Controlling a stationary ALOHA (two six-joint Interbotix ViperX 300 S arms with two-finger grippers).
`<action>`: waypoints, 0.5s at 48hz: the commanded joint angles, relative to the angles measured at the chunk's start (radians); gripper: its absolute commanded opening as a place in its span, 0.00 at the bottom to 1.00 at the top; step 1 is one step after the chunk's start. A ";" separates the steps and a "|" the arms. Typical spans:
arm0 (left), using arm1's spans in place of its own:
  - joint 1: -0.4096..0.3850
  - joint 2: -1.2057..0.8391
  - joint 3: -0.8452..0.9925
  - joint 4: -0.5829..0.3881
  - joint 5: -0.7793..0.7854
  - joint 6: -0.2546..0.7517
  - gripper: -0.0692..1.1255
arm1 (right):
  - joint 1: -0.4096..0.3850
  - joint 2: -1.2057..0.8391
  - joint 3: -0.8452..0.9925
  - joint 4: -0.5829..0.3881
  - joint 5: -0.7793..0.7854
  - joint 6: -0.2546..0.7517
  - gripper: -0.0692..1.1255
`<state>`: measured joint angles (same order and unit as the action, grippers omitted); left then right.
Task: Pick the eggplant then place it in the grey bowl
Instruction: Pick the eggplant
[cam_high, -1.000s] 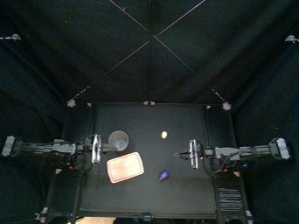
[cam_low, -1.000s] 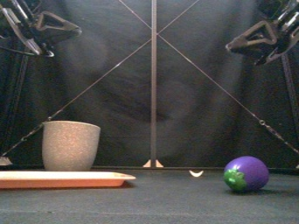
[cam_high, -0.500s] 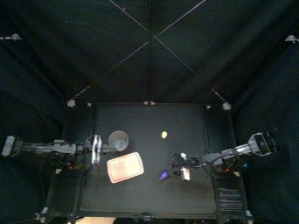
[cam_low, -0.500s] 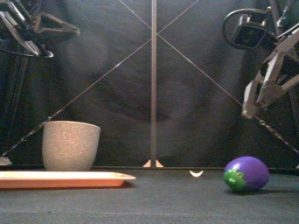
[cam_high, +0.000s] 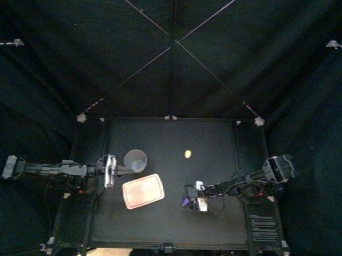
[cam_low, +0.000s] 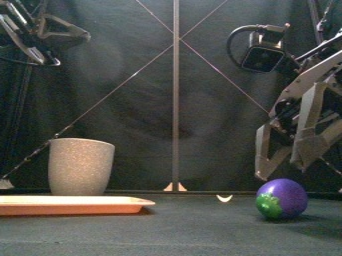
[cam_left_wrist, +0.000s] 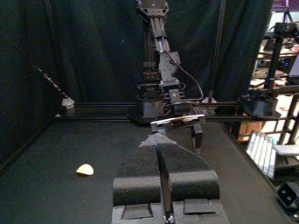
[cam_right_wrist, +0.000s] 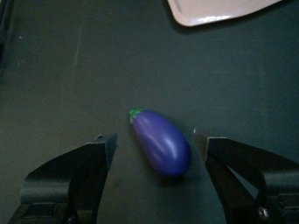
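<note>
In the front view, the grey bowl (cam_low: 80, 166) stands upright at lower left. The pink tray (cam_low: 74, 205) lies flat just in front of it, along the bottom left edge. From this level the inside of neither can be seen. The eggplant (cam_low: 282, 198) lies on the table (cam_low: 187, 232) at lower right, outside both containers. The right gripper (cam_low: 289, 168) hangs directly above it with its jaws spread. A small yellow toy (cam_low: 225, 198) lies farther back, near the middle.

In the top view, the bowl's mouth shows only pale grey. The tray, below and a little right of the bowl, shows only plain pink. The right gripper sits over the eggplant, just right of the tray's lower corner. The left arm lies along the left edge.

In the left wrist view, the left gripper (cam_left_wrist: 163, 171) has its jaws pressed together and holds nothing.

In the right wrist view, the eggplant lies at centre, midway between the parted jaws and touching neither. A corner of the tray shows at upper right.
</note>
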<state>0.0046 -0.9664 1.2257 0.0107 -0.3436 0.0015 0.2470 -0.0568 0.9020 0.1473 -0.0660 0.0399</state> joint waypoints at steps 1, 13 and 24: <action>-0.003 0.002 -0.012 0.002 -0.009 0.000 0.04 | 0.008 0.015 -0.028 0.000 -0.002 0.000 0.91; -0.003 0.002 -0.006 0.002 -0.009 0.000 0.04 | 0.005 0.055 -0.029 0.000 0.005 0.000 0.89; -0.003 0.002 -0.006 0.000 -0.009 0.000 0.04 | 0.000 0.092 -0.048 0.000 0.005 0.000 0.69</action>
<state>0.0031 -0.9679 1.2333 0.0107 -0.3436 0.0000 0.2500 0.0430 0.8790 0.1473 -0.0598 0.0383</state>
